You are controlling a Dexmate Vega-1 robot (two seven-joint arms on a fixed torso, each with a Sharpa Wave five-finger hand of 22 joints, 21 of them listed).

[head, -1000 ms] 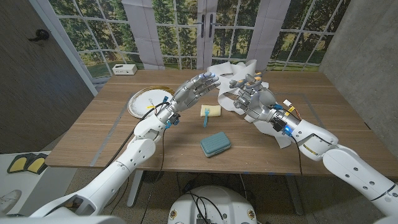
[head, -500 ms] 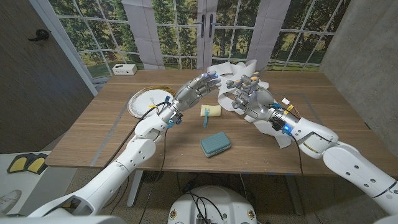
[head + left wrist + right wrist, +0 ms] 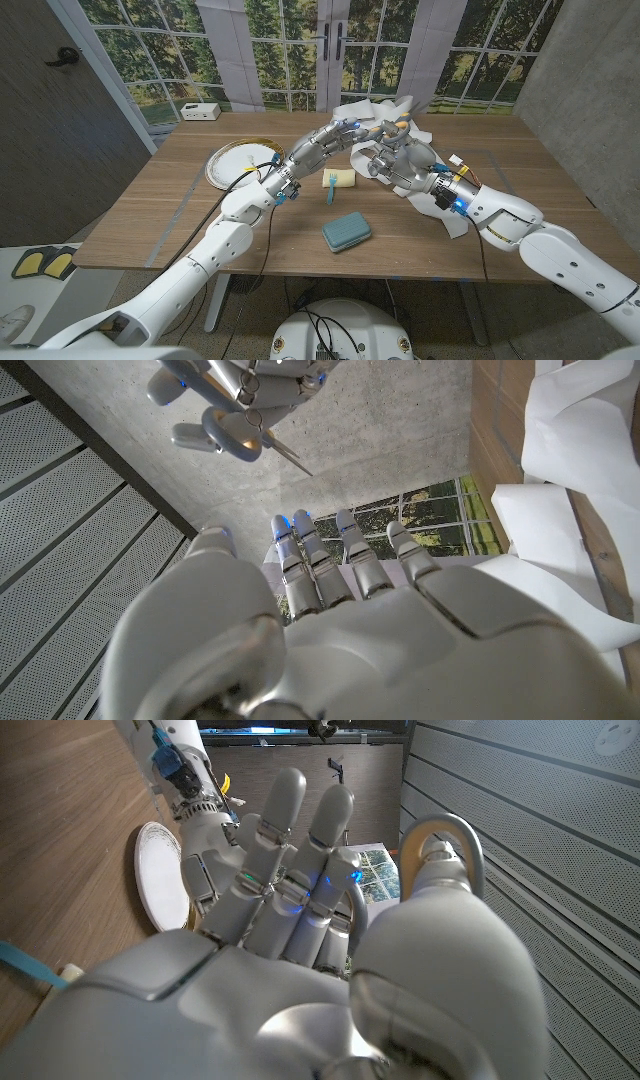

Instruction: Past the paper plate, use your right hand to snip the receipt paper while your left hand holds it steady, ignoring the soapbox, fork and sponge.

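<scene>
Gripping scissors (image 3: 392, 133), the right hand (image 3: 395, 160) is meeting the left hand (image 3: 322, 145), fingers extended and holding nothing, before the receipt paper (image 3: 372, 112) (at the table's (image 3: 160, 215) twelve o'clock edge).

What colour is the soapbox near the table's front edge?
Teal blue, the soapbox shows best in the head view.

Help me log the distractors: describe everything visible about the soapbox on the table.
The soapbox is a small teal rounded-rectangle case, plastic by its look, with faint ridges across its lid. It appears closed and lies flat on the wooden table, turned slightly askew, near the front edge. It sits nearer the robot than the yellow sponge and the blue fork, apart from both. Nothing touches it; the left hand and right hand are raised well beyond it.
</scene>
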